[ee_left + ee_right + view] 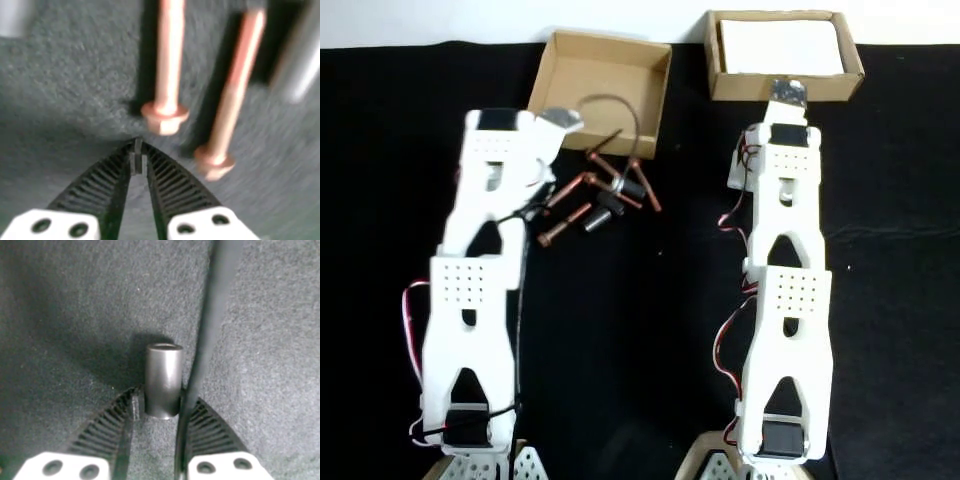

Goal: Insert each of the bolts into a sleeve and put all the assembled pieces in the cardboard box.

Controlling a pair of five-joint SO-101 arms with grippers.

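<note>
**Entry 1: left end effector** (136, 152). Black ribbed fingers (115, 185), tips pressed together with nothing between them. Just beyond the tips lie two copper-coloured flange-headed bolts (167, 75), side by side on the black felt-covered bench (65, 90). Their heads point toward the tips. The nearer head sits just off the tips and is apart from them.

**Entry 2: right end effector** (162, 405). Clamped on a dark grey metal cylindrical sleeve (163, 375), which sits between the two fingertips. The sleeve's axis runs along the fingers and its open end points away from the wrist. A dark blurred strip (215, 300) crosses beside the sleeve and over one finger; what it is cannot be told.

**Entry 3: loose stock, high view.** A cluster of copper bolts (566, 224) and short dark sleeves (597, 220) lies on the bench. It is just beside the left arm's head and near the closer wall of the brown box.

**Entry 4: containers.**
- Brown open-topped cardboard box (590, 80) at the far side of the bench, its plain floor showing. A thin dark wire loop (620, 100) arcs over its near corner.
- Second cardboard box (730, 85) beside it, ahead of the right arm. It holds a flat white pad (780, 45).
</note>
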